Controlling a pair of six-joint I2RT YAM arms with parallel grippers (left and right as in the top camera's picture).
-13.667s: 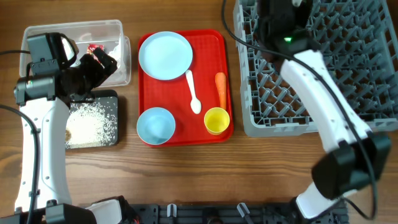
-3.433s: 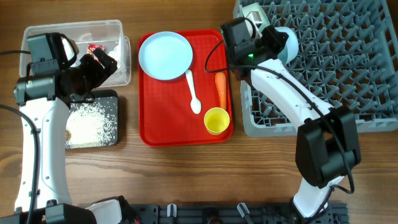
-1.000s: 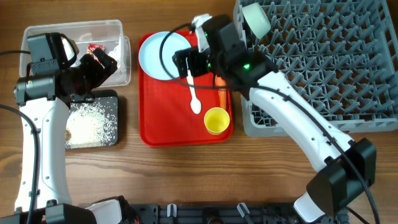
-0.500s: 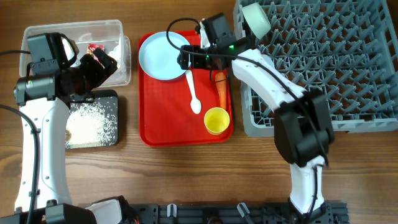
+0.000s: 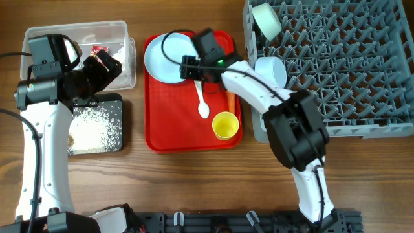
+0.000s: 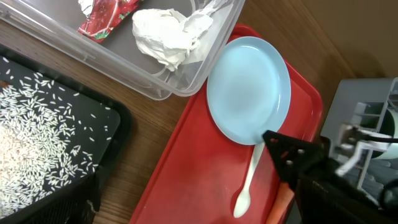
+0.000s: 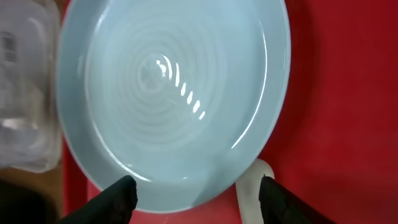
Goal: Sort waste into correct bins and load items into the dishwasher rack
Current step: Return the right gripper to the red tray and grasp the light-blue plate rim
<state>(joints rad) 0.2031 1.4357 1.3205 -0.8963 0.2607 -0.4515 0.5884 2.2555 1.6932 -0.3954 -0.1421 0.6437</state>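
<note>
The pale-blue plate (image 5: 167, 57) lies at the back of the red tray (image 5: 162, 139). My right gripper (image 5: 187, 68) is low over the plate's near-right rim. In the right wrist view its jaws (image 7: 196, 198) stand apart across the plate (image 7: 168, 99) rim and the spoon handle (image 7: 250, 190), gripping nothing. The white spoon (image 5: 202, 100), orange carrot (image 5: 230, 103) and yellow cup (image 5: 225, 125) lie on the tray. Two bowls (image 5: 266, 19) (image 5: 272, 70) sit in the grey rack (image 5: 343, 71). My left gripper (image 5: 107, 65) hangs open over the clear tub (image 5: 77, 32).
The clear tub holds a red wrapper (image 6: 106, 15) and a white tissue (image 6: 165, 34). The black tray (image 5: 115, 103) in front of it holds rice (image 5: 94, 126). The right arm crosses the gap between the tray and the rack.
My right gripper has slid left and slightly nearer over the plate's rim, and its jaws, closed earlier, are now partly open. The arm no longer covers the nearer bowl in the rack. The left arm is still.
</note>
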